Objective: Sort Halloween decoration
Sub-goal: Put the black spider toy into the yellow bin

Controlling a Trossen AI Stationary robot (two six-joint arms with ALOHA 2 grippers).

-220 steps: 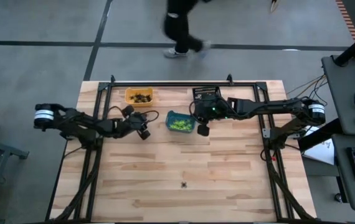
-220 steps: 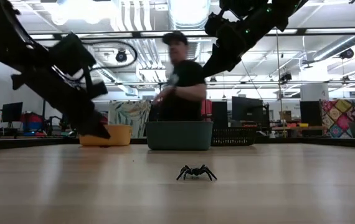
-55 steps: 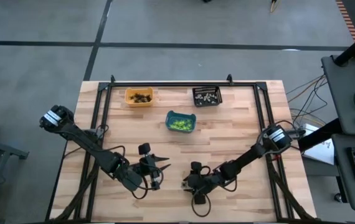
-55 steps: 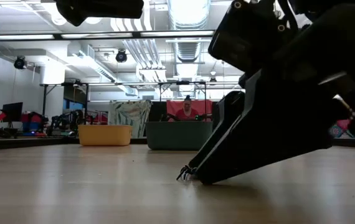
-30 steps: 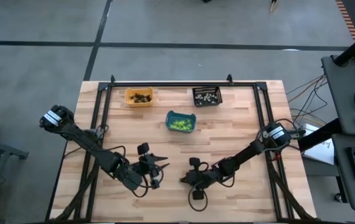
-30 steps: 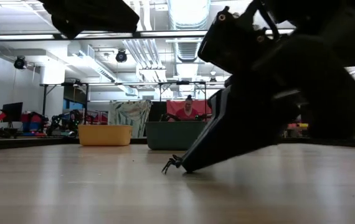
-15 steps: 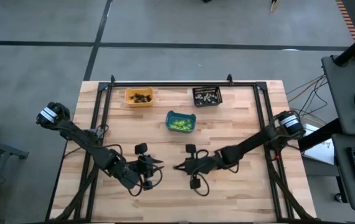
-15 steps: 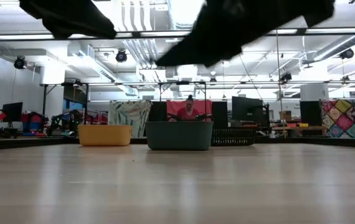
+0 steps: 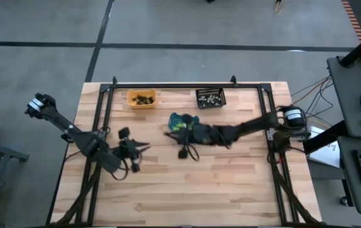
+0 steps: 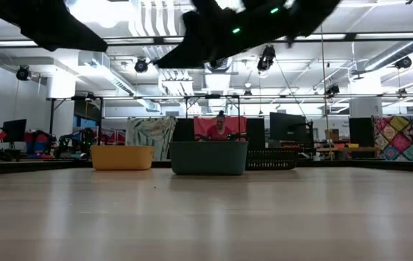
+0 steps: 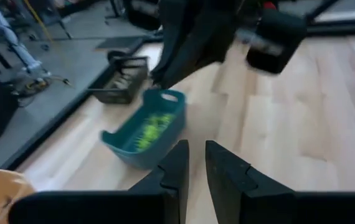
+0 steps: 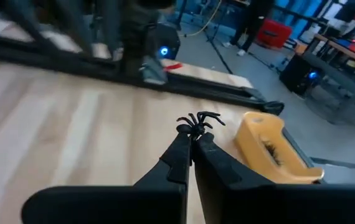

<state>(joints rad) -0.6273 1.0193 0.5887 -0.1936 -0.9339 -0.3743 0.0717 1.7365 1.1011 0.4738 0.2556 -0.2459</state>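
Beside the teal bin [image 9: 182,124]:
Right claw [image 12: 190,140]: clamped on a black spider [image 12: 198,121], aloft near the bin's left rim.
Left claw [image 11: 193,163]: nearly closed, holding nothing, well left of the bin.
Orange bin [image 9: 141,98]: behind-left of the teal bin, dark trinkets inside.

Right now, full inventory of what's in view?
Table: one, light wood, under both arms.
Orange bin: one, far left of the table, dark spiders inside.
Black bin: one, far side, right of the orange bin, pale spiders inside.
Teal bin: one, nearer than the other two, green spiders inside, partly under the right arm.
Black spider: one, pinched in the right pincer.
People: at least two, one in a red top in the room behind the teal bin, one in dark trousers beyond the table's left side.
Left pincer: over the table's left side, nothing in it.
Right pincer: shut on the black spider, beside the teal bin.
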